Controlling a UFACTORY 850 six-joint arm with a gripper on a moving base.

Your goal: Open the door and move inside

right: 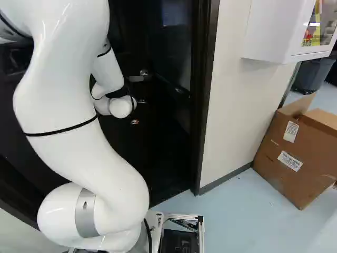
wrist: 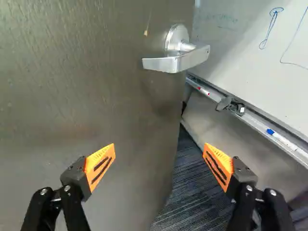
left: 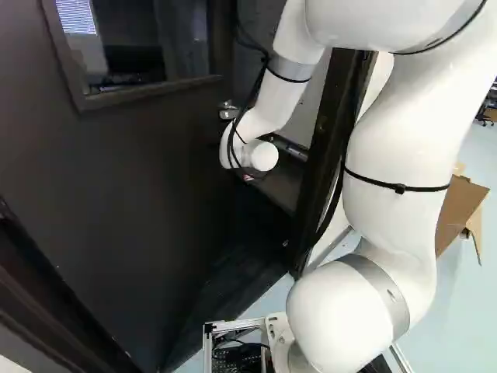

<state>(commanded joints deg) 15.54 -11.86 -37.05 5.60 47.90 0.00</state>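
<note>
"When looking from the wrist, which way to the lever (wrist: 175,63)?"

"Ahead of the claw (wrist: 160,147), on the door (wrist: 86,96), long axis roughly crosswise."

"Gripping anything?"

"Nothing; fingers (wrist: 219,167) wide apart. Ajar, so probably push wider. Note smooth, curved metal on flat, grainy brown, then ribbed carpet (wrist: 192,178)."

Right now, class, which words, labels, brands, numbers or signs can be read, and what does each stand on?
None can be quoted with certainty.
Upper label, cardboard box: too small.
Lower label, same box: too small.
Sign, white cabinet: too blurred.
Writing, whiteboard: too faint.
</note>
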